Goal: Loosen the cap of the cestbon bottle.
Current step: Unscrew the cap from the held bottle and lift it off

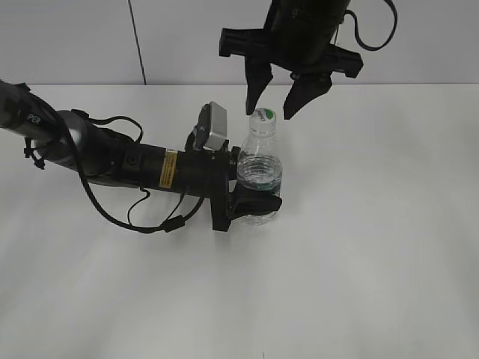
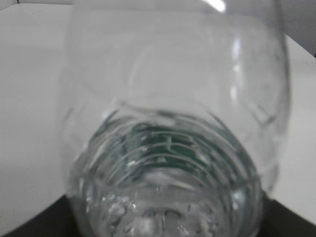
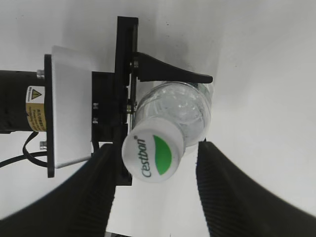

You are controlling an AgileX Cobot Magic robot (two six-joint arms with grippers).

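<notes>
The cestbon bottle [image 1: 260,168] stands upright on the white table, clear and ribbed, with water in it. My left gripper [image 1: 257,200] is shut on its lower body from the left; in the left wrist view the bottle [image 2: 173,148] fills the frame. Its white cap [image 1: 263,114] carries a green leaf mark and sits on the neck. My right gripper [image 1: 271,112] hangs above, open, one finger on each side of the cap. In the right wrist view the cap [image 3: 153,157] lies between the two ribbed fingers [image 3: 222,187], with a clear gap on the right side.
The left arm [image 1: 135,161] lies low across the table from the left, with loose cables beside it. A white table [image 1: 374,247] spreads all around the bottle. A pale wall stands behind.
</notes>
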